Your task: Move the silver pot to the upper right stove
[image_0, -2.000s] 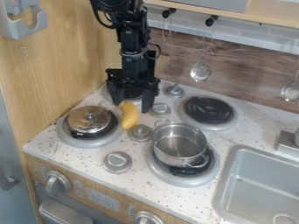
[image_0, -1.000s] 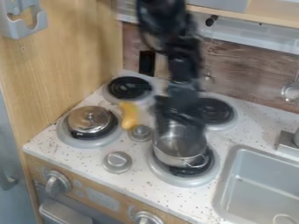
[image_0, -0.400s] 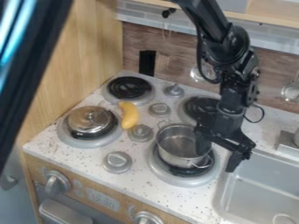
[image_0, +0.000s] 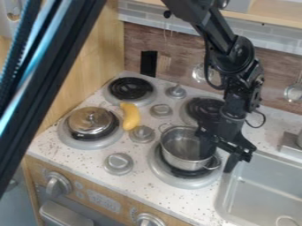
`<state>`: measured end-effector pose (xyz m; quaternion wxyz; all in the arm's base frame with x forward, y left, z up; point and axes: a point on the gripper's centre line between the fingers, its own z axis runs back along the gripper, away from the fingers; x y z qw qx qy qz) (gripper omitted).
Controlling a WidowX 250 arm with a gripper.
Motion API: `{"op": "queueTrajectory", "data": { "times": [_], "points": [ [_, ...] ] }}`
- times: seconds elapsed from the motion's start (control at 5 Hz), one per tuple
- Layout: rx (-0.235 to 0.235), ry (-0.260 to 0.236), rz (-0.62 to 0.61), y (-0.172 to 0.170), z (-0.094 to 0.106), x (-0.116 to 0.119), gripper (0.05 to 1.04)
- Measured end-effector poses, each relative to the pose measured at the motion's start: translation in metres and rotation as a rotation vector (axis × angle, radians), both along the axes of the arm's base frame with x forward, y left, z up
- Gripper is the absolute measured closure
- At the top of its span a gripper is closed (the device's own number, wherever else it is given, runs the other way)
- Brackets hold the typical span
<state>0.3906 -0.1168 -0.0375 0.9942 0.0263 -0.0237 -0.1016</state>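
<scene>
Silver and empty, the pot (image_0: 184, 148) sits on the lower right burner (image_0: 158, 171) of the white speckled stove top (image_0: 141, 187), its goal being the upper right burner (image_0: 202, 107) just behind. The jaws (image_0: 217, 160) are spread across the pot's wall on the side by the sink (image_0: 265, 185), one finger inside the bowl and the other outside.

The step in hand looks to be taking hold of that wall. Best to centre the wall between the fingers before closing, so that the pot isn't shoved sideways, and to keep the inner finger off the bottom. The wire handle (image_0: 212, 164) is close to the grip and could catch the outer finger. A one-sided hold will probably let the far side sag, so a firm squeeze and a slow, low lift are called for, just enough to clear the burner, then back and level.

The arm (image_0: 233, 57) slants in from the top edge, bends at its joint, and drops nearly upright to the jaws, partly in front of the goal burner.
</scene>
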Motion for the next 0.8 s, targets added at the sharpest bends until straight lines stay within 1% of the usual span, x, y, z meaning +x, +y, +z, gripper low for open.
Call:
{"op": "queueTrajectory", "data": {
  "times": [0.2, 0.4, 0.6, 0.8],
  "points": [
    [0.013, -0.001, -0.006, 0.003, 0.0, 0.0, 0.731],
    [0.032, -0.007, -0.012, 0.013, 0.001, -0.003, 0.933],
    [0.035, -0.065, -0.091, 0.019, 0.028, -0.003, 1.013],
    [-0.009, -0.13, -0.192, 0.026, 0.058, 0.005, 1.021]
  ]
}}
